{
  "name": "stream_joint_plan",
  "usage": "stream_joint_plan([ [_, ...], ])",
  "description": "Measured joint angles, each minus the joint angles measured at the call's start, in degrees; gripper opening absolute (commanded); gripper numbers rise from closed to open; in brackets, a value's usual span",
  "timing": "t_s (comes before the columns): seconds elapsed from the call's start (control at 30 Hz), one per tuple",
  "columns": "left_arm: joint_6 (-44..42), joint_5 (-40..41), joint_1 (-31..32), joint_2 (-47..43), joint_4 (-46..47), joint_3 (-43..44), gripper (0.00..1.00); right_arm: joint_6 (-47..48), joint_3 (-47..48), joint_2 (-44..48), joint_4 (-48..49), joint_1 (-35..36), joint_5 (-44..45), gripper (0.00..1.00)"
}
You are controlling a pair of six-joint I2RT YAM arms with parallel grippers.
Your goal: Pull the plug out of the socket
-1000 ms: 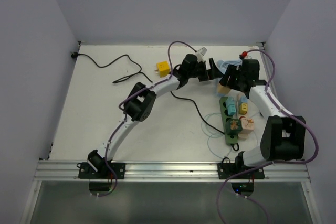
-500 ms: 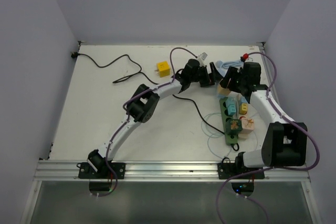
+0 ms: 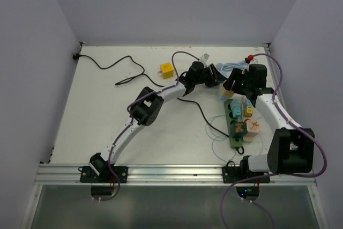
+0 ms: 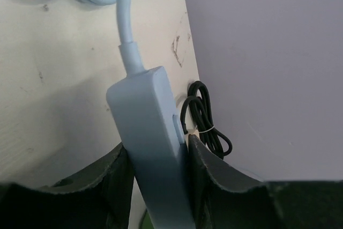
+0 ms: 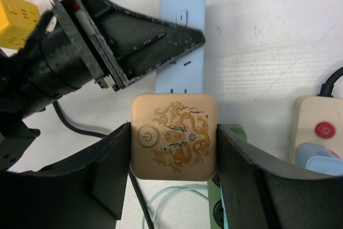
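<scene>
The plug (image 5: pixel 174 137) is a tan cube with a gold dragon print and a power symbol. It sits over the near end of the light blue power strip, whose edge shows behind it (image 5: pixel 231 131). My right gripper (image 5: pixel 174 148) is shut on the plug, one finger flat on each side. From above, this gripper (image 3: pixel 232 88) hangs over the strip's near end. My left gripper (image 4: pixel 158 156) is shut on the light blue power strip (image 4: pixel 147 111), just beyond the plug. Its fingertips (image 5: pixel 195 37) show lying across that strip (image 5: pixel 182 4).
More plug cubes stand on the green and beige strips: teal (image 3: pixel 234 110), yellow (image 3: pixel 248 112) and pink (image 3: pixel 252 127). A beige strip with a red button (image 5: pixel 324 131) lies to the right. A yellow cube (image 3: pixel 166 69) and a black cable (image 3: pixel 115 68) lie at the back left. A coiled black cable (image 4: pixel 206 124) lies by the wall.
My left gripper was open a second ago and has closed on the light blue strip, moving slightly right. The right gripper has kept its grip on the plug and barely moved.
</scene>
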State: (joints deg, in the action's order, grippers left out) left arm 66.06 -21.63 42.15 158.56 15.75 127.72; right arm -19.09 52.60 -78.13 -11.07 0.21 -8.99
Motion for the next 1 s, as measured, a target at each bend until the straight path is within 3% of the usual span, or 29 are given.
stream_joint_plan([
  [0.03,1.01,0.37,0.07,0.00,0.39,0.26,0.30,-0.11,-0.31,0.00,-0.09,0.00,-0.26,0.03],
  [0.3,0.98,1.77,0.26,-0.33,2.10,0.48,0.00,-0.92,-1.20,-0.37,-1.20,0.11,-1.51,0.05],
  [0.43,0.46,1.95,0.24,-1.09,2.21,-1.16,0.00,-0.92,-0.83,-1.53,-1.75,0.11,-2.56,0.28],
  [0.47,0.31,2.14,0.22,-1.18,2.25,-1.60,0.00,-0.94,-0.31,-2.38,-2.10,0.09,-2.84,0.38],
  [0.67,0.44,2.16,-0.44,-1.20,3.08,-4.28,0.00,-1.01,2.34,-7.61,-3.80,0.17,-4.74,0.61],
  [1.0,-1.22,2.43,-0.55,-1.20,2.99,-4.83,0.00,-1.44,5.29,-12.61,-4.92,0.15,-6.45,0.72],
])
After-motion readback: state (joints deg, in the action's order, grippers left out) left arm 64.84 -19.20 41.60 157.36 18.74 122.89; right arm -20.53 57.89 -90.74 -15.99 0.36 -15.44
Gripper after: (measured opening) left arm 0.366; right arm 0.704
